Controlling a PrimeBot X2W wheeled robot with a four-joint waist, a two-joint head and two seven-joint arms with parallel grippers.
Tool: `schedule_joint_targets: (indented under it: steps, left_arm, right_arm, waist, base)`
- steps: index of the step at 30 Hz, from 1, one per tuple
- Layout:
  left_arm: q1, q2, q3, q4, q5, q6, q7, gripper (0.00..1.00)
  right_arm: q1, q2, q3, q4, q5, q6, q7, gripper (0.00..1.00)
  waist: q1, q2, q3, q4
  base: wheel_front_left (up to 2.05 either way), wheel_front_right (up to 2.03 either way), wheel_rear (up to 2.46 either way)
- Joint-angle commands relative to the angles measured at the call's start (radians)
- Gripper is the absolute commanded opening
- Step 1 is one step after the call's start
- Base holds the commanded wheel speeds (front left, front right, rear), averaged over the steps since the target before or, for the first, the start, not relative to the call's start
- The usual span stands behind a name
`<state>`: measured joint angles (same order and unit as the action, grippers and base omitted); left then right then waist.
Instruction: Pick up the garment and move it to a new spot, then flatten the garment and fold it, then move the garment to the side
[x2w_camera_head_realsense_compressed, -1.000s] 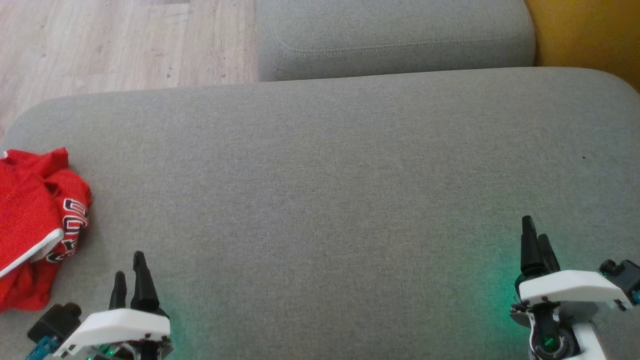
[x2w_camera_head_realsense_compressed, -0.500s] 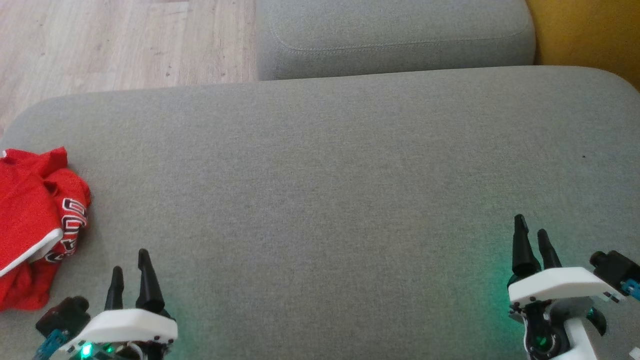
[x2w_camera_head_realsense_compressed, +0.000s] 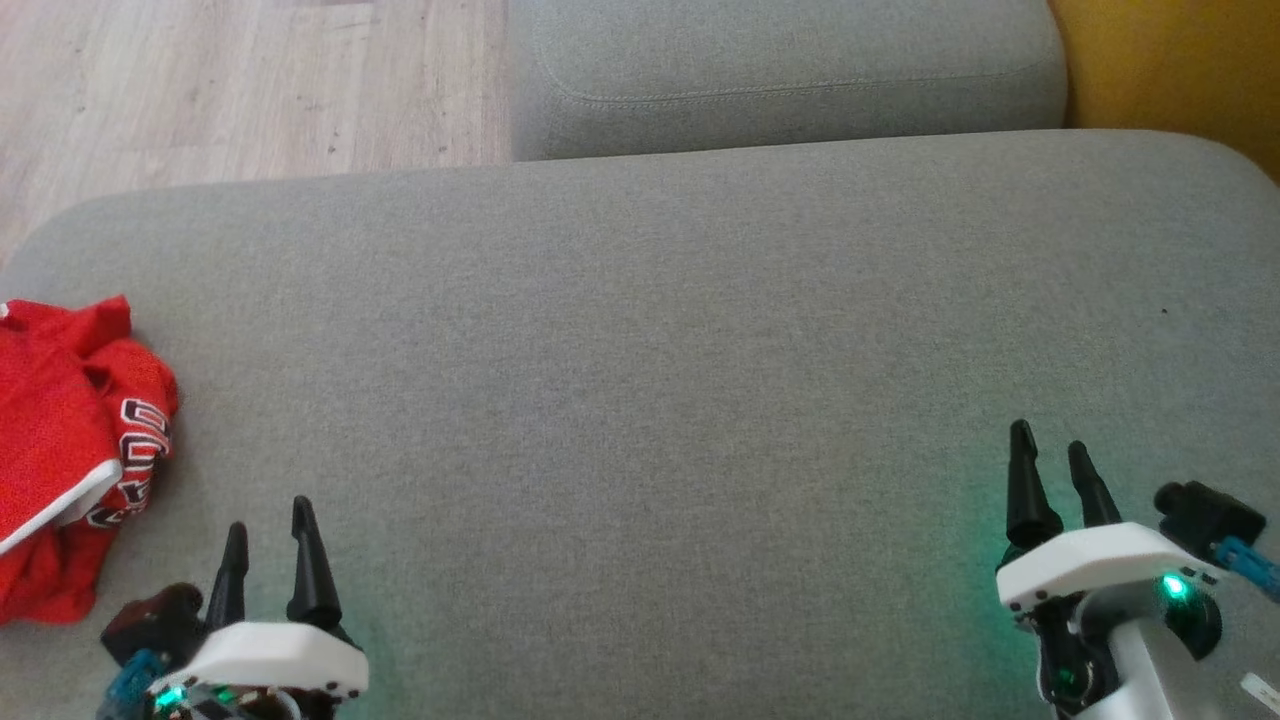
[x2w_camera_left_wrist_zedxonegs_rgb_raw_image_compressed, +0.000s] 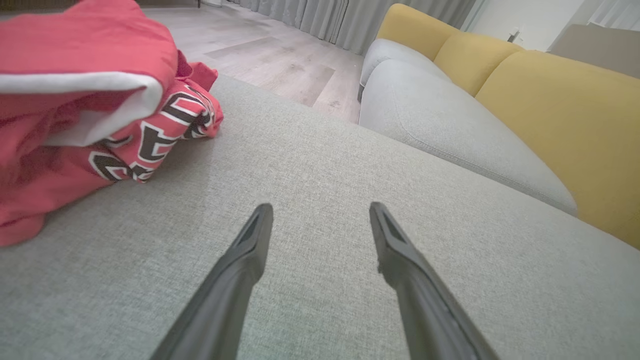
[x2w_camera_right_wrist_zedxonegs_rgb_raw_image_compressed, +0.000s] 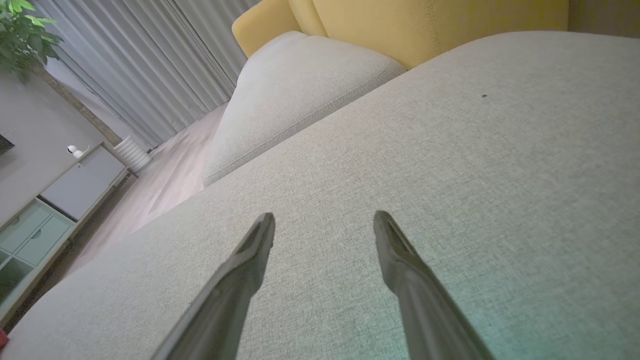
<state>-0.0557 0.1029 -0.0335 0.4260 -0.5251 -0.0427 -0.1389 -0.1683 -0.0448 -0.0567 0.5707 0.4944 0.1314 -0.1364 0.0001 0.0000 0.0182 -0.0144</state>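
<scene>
Progress is nil: crumpled red mesh garment (x2w_camera_head_realsense_compressed: 60, 450) lies at nine o'clock on grey sofa cushion (x2w_camera_head_realsense_compressed: 650, 350); left hand (x2w_camera_head_realsense_compressed: 268, 513) and right hand (x2w_camera_head_realsense_compressed: 1047, 435) stand open, empty.

Place: home, living room.
Evidence: grey fabric sofa (x2w_camera_head_realsense_compressed: 700, 330) with yellow backrests (x2w_camera_left_wrist_zedxonegs_rgb_raw_image_compressed: 555, 120). Pale wood-plank floor (x2w_camera_head_realsense_compressed: 200, 90). Full-length grey curtains (x2w_camera_right_wrist_zedxonegs_rgb_raw_image_compressed: 150, 65). Leafy plant (x2w_camera_right_wrist_zedxonegs_rgb_raw_image_compressed: 22, 32) by wall. Low sideboard (x2w_camera_right_wrist_zedxonegs_rgb_raw_image_compressed: 80, 182) with drawers. Soft furnishings throughout, domestic in kind.

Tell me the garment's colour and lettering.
Red garment, black letters edged white; left wrist view is clearest.
</scene>
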Motion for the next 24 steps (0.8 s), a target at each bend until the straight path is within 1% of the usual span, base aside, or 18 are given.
schedule_joint_targets:
  steps: [1, 13, 24]
  left_arm:
    - [-0.049, 0.024, 0.016, -0.021, 0.038, 0.004, -0.016, 1.00]
    - [-0.053, 0.030, 0.005, -0.010, 0.189, 0.015, -0.051, 1.00]
    - [-0.051, 0.023, 0.003, 0.010, 0.305, 0.027, -0.081, 1.00]
  right_arm:
    - [-0.055, -0.004, 0.024, -0.019, -0.039, -0.001, -0.018, 1.00]
    - [-0.066, -0.004, 0.044, 0.011, -0.186, -0.001, -0.053, 1.00]
    - [-0.076, -0.005, 0.045, 0.056, -0.316, -0.001, -0.083, 1.00]
  waist:
    - [0.0000, 0.0000, -0.001, -0.001]
    - [0.0000, 0.0000, -0.001, -0.010]
    - [0.0000, 0.0000, -0.001, -0.015]
  base:
    - [0.00, 0.00, 0.00]
    - [0.00, 0.00, 0.00]
    - [0.00, 0.00, 0.00]
